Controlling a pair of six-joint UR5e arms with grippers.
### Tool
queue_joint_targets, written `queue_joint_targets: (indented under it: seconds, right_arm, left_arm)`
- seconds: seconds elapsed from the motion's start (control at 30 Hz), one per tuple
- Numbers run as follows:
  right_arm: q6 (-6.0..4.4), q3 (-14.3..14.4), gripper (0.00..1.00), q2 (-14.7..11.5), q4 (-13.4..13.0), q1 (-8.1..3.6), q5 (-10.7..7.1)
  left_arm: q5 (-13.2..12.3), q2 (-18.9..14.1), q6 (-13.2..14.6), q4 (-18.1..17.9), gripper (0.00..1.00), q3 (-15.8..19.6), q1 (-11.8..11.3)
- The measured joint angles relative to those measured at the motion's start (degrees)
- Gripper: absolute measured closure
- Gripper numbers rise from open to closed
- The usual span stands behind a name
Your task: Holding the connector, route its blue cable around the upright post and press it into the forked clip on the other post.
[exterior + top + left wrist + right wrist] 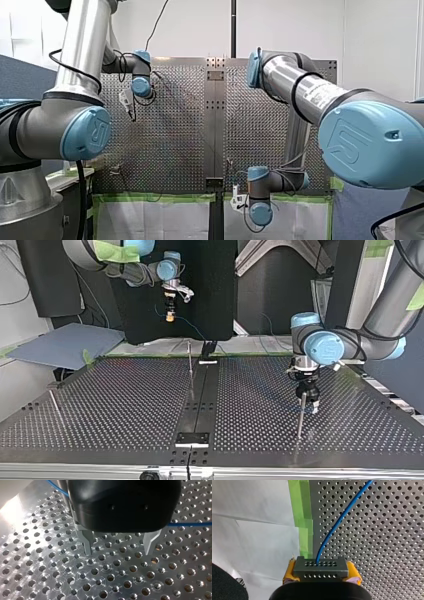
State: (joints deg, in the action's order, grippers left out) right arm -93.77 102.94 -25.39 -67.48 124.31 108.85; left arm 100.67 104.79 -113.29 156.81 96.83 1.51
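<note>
Perforated metal table [125, 405] lies under both arms, with green tape [303, 517] along one edge. My right gripper [322, 573] clamps its yellow pads on the grey connector [320, 567], raised over the table's far edge in the top view, and the blue cable [342, 517] runs out of it across the holes. My left gripper [118, 545] hangs low near a thin upright post [300, 415], its metal fingers [87, 543] spread with nothing between them (the cable passes behind its body).

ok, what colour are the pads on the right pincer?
Yellow pads, clamped on the grey connector; clearest in the right wrist view.
</note>
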Motion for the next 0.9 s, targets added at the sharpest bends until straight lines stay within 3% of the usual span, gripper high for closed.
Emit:
queue_joint_targets:
  seconds: [0.43, 0.9]
  right_arm:
    - [0.04, -0.72, 1.0, 6.53, -1.77, -0.83, -0.11]
    - [0.39, -1.56, 1.0, 12.96, -1.26, -1.66, 0.09]
  left_arm:
    - [0.0, 0.0, 0.02, 0.08, 0.0, 0.0, 0.0]
    - [0.16, 0.0, 0.09, 0.09, 0.0, 0.01, 0.0]
